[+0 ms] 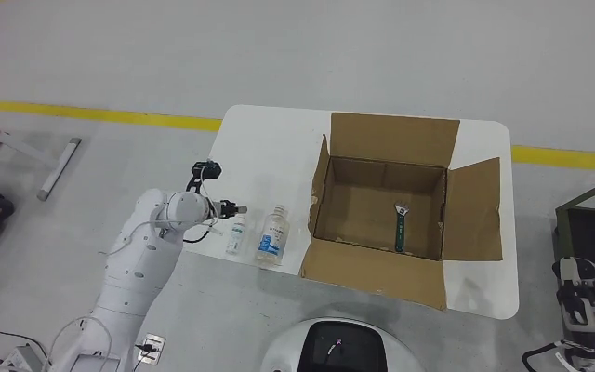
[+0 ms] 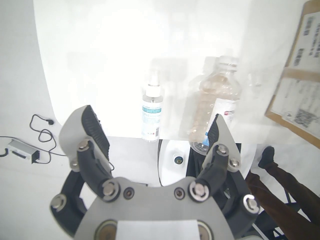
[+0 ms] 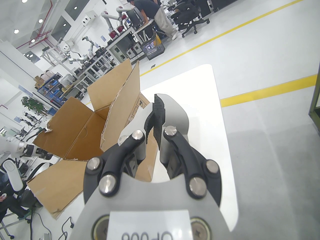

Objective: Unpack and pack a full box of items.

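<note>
Left gripper [image 2: 152,114] released and empty, just short of the spray bottle [image 2: 150,123], water bottle [image 2: 215,101] close at its 3 o'clock, both at 9 o'clock of the box [image 1: 386,209]; wrench [image 1: 400,228] inside. Right gripper [image 3: 155,116] clenched on nothing. Could knock either bottle, light and on its side, if closed off-centre or swept sideways, then roll off the table [image 1: 251,139]

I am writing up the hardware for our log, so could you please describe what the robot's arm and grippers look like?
The left arm is white with smooth rounded shells and thin black cables at its wrist. The left gripper and right gripper match: grey metal fingers with black ribbed pads, black links, silver bolts, and a white label on the base.
</note>
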Controlling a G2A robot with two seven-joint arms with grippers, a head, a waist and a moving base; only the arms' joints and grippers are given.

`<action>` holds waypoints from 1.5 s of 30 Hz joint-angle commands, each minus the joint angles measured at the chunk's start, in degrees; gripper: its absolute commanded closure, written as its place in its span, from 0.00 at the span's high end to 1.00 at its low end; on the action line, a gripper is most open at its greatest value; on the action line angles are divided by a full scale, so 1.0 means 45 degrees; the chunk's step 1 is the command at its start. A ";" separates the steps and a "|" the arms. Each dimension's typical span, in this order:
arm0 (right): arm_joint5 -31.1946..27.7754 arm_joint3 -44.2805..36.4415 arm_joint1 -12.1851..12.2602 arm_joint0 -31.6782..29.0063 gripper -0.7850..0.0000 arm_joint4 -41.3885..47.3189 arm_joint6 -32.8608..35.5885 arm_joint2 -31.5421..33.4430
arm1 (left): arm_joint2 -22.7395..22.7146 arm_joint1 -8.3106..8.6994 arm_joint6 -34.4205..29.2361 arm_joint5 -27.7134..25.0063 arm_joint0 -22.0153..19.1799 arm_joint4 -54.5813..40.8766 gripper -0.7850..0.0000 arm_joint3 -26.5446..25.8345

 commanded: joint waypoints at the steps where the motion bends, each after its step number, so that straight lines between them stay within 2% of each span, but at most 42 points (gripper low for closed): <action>1: 0.0100 -0.0155 -0.0010 0.0125 0.00 0.0534 0.0122 0.0026 | -0.0621 0.0042 0.0118 -0.0056 0.0312 -0.0453 1.00 -0.0690; 5: 0.0151 -0.0888 0.0002 0.0348 0.00 0.1013 0.0432 0.0213 | -0.1298 0.0082 0.0349 -0.0218 0.0760 -0.1122 1.00 -0.1627; 9: 0.0162 -0.1836 0.0028 0.0563 0.00 0.1075 0.0985 0.0206 | -0.1423 0.0083 0.0552 -0.0296 0.0917 -0.1598 1.00 -0.2053; 15: 0.0367 -0.2889 0.0076 0.1144 0.00 -0.0028 0.2179 -0.0513 | -0.1394 0.0083 0.0605 -0.0279 0.0918 -0.1649 1.00 -0.2092; 32: 0.0145 -0.3140 0.0094 0.1289 0.00 -0.0294 0.2321 -0.0625 | -0.1394 0.0083 0.0605 -0.0279 0.0918 -0.1649 1.00 -0.2092; 34: -0.0274 -0.3357 0.0152 0.1783 0.00 -0.1132 0.2860 -0.0883 | -0.1394 0.0083 0.0605 -0.0279 0.0918 -0.1649 1.00 -0.2092; 39: -0.0248 -0.3304 0.0193 0.3134 0.00 -0.2448 0.3763 -0.1952 | -0.1394 0.0083 0.0605 -0.0279 0.0918 -0.1649 1.00 -0.2092; 45: 0.0974 -0.2331 0.0167 0.5046 0.00 -0.4779 0.6002 -0.3929 | -0.1394 0.0083 0.0605 -0.0279 0.0918 -0.1649 1.00 -0.2092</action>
